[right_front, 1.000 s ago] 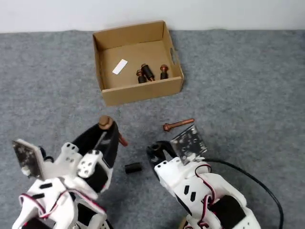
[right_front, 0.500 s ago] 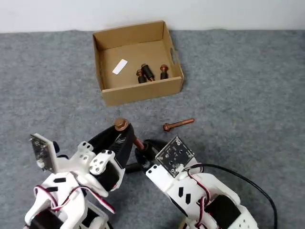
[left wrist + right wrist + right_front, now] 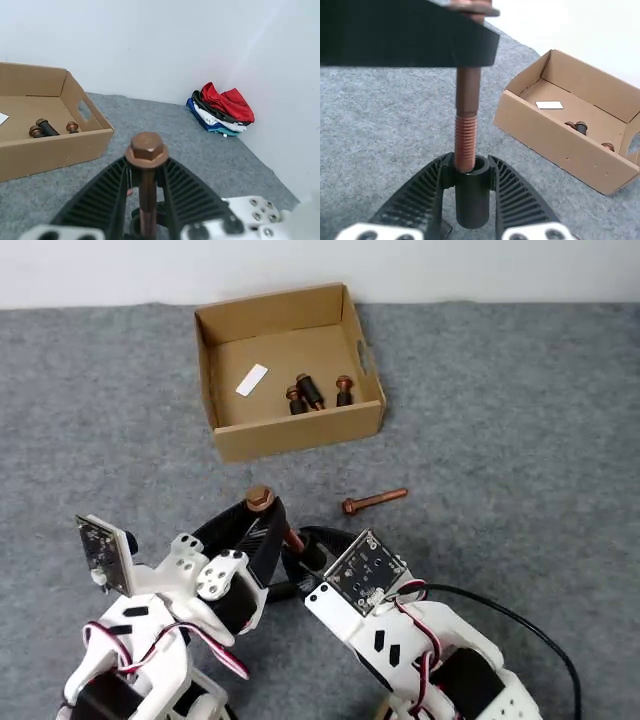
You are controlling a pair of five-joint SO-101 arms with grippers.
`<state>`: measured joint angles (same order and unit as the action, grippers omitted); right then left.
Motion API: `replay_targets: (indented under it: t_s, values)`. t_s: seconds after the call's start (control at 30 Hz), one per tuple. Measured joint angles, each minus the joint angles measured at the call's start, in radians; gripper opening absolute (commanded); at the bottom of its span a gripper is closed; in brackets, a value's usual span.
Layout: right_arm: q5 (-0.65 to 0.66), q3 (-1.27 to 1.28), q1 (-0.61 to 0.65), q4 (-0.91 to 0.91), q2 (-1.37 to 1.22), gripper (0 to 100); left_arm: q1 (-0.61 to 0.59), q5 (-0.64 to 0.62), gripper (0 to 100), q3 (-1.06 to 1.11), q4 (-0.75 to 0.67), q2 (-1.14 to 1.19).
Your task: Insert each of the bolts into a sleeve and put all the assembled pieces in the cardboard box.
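**Left jaws.** Closed on a bolt (image 3: 147,186), gripping the smooth shank just under the hexagonal head. The bolt stands upright, head up and threaded end down.

**Right jaws.** Closed on a black sleeve (image 3: 471,199), one finger on each side of it. The sleeve stands upright with its open mouth up, directly under the bolt. The copper-coloured thread reaches the mouth and its tip sits just inside the rim. The smooth shank and most of the thread are above the sleeve.

**Arms.** From above, the two white arms meet near the front edge of the desk (image 3: 520,420). The left jaws are over the right jaws, and the bolt head is the highest point of the pair. A black cable (image 3: 527,618) curves away from the right arm.

**Second bolt.** A second bolt (image 3: 374,501) lies flat on the grey desk cover, just beyond the right jaws and well short of the box (image 3: 300,436). Its head points to the left and nothing touches it.

**Box.** The open cardboard box stands farther back, with a hand slot in its right wall. Three assembled pieces (image 3: 312,391) lie on its floor, close together near the front wall in the right half. A white slip (image 3: 252,379) lies apart from them, nearer the middle.

**Surroundings.** A heap of folded clothes (image 3: 222,110) in red, white, blue and black lies against the white wall.
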<state>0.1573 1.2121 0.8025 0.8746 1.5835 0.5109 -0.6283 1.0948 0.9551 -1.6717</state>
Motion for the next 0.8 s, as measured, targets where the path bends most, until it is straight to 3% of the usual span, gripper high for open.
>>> replay_targets:
  t_s: [0.47,0.8]
  values:
    - [0.0,-0.002,0.002,-0.002,0.0,0.9,-0.023,-0.002,0,0.017,-0.02,0.006]
    - [0.0,0.0,0.0,-0.002,0.0,0.9,0.054,0.003,0,0.041,0.029,-0.003]
